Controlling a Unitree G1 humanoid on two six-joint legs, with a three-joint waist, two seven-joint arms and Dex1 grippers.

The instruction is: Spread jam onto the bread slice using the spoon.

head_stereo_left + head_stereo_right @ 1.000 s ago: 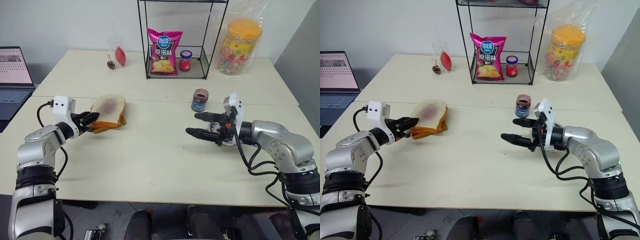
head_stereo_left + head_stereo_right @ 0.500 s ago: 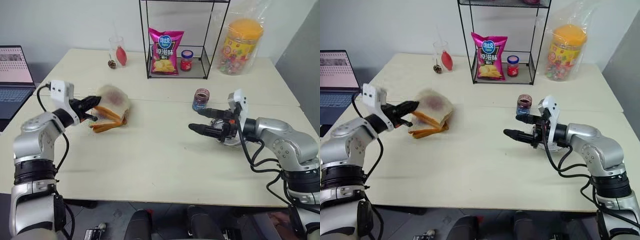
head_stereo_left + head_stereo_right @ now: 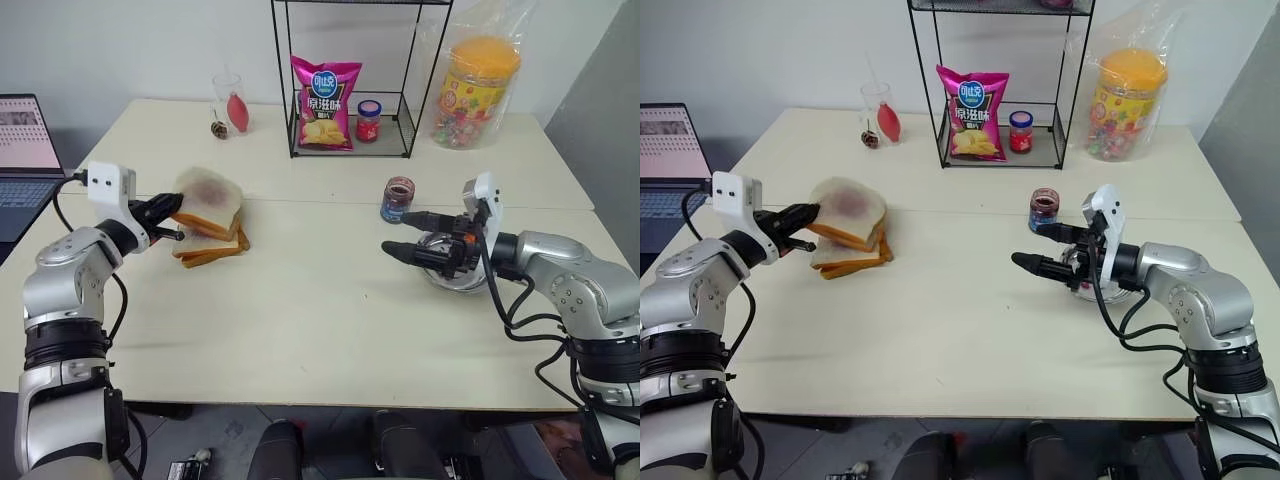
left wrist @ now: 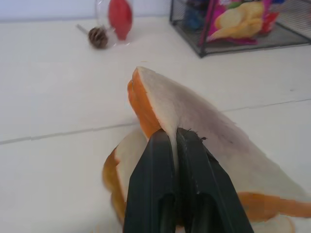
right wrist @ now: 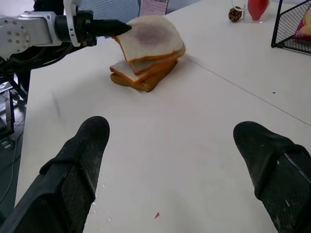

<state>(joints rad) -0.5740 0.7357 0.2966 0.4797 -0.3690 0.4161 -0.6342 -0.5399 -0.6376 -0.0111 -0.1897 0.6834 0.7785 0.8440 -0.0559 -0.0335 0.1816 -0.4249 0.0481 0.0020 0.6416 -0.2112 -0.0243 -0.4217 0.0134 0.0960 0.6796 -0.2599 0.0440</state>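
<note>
Your left gripper (image 3: 172, 215) has its fingers pinched on the purple-stained white bread slice (image 3: 207, 196), lifted off the stack; your right gripper (image 3: 405, 233) gapes empty, so spreading is undone.

Head stereo pair looking down over table (image 3: 300, 300), wrist cameras low, both sharing bread stack (image 5: 146, 73)

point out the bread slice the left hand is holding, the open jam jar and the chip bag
bread slice (image 3: 208, 190), left eye view, its purple-stained top face
jam jar (image 3: 398, 200), left eye view, the glass side
chip bag (image 3: 973, 112), right eye view, the pink front
</note>
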